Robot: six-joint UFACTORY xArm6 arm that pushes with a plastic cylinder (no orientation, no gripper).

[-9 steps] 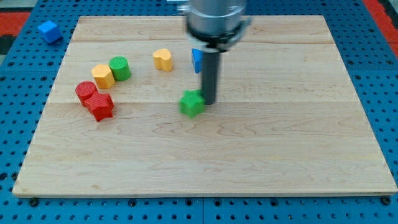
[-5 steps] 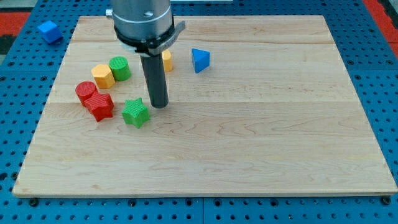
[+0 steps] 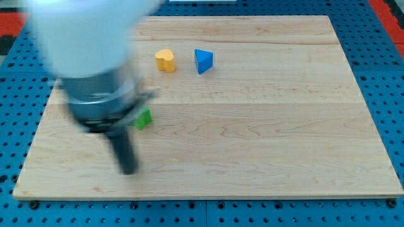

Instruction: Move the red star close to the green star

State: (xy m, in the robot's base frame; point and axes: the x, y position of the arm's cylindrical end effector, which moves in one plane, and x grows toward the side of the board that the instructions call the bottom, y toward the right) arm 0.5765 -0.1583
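Note:
My tip is moving fast over the wooden board near the view's bottom left, and the arm above it is blurred. The green star peeks out just to the right of the arm, up and to the right of my tip. The red star is hidden behind the arm. The red cylinder, the yellow block and the green cylinder at the left are hidden too.
A yellow heart-shaped block and a blue triangular block sit near the view's top, right of the arm. The blue pegboard surrounds the board.
The arm has swept down and to the left, from beside the green star toward the board's bottom left. The green star first slid left toward the red star and now sits still.

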